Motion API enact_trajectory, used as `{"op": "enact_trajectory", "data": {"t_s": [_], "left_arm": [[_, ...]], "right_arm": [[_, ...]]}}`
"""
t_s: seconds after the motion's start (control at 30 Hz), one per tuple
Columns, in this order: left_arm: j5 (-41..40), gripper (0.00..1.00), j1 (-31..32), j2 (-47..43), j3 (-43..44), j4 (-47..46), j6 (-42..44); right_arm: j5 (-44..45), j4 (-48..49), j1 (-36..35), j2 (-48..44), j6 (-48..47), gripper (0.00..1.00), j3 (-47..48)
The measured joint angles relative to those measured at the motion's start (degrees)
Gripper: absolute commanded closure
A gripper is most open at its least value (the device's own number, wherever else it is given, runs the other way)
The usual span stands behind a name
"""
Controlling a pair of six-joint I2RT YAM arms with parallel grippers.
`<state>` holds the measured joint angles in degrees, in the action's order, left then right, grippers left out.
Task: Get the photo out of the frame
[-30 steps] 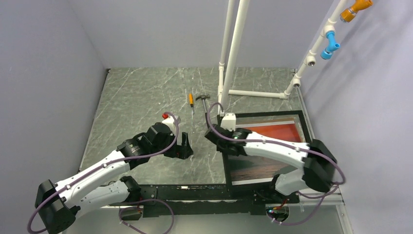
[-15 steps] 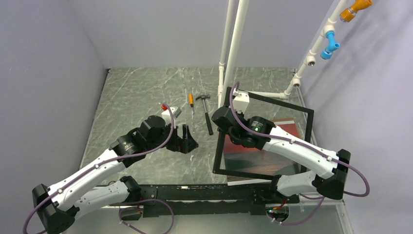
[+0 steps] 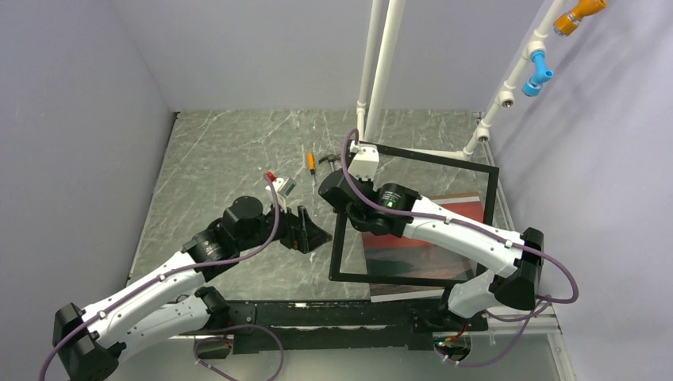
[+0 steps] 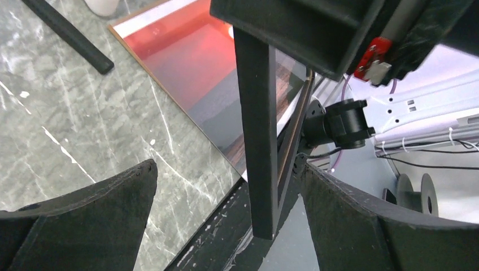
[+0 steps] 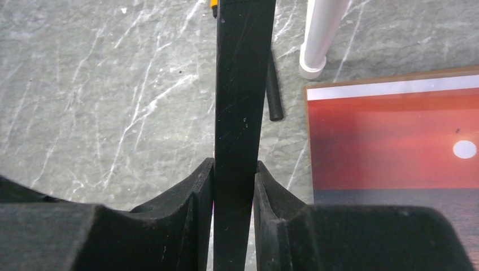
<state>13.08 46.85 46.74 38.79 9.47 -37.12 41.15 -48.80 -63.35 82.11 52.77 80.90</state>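
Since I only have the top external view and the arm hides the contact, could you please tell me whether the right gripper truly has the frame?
Observer: Yes. In the right wrist view the right gripper is shut on the black frame, with one bar pinched between both pads.
Operator: Thank you. Is the photo inside it?
Observer: No. The sunset photo lies face up on the marble table, out of the frame, its white sun showing.
Operator: And is the left gripper touching the frame?
Observer: No. In the left wrist view the left gripper is open, and the frame's bar hangs ahead of its gap, untouched.
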Motion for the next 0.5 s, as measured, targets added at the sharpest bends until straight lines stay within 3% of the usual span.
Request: {"op": "enact_trajectory", "data": {"t_s": [0.27,0.5], "left_arm": [[3.56,0.01,0.04,2.4,-1.99,-5.22,-0.96],[3.28,0.03,0.31,7.45,2.03,-2.32,3.17]], "right_arm": [[-1.97,3.58,-0.2,0.0,-1.16,1.0,0.42],[-2.49,7.48,-1.33,-0.04,-1.51,1.0,0.42]]}}
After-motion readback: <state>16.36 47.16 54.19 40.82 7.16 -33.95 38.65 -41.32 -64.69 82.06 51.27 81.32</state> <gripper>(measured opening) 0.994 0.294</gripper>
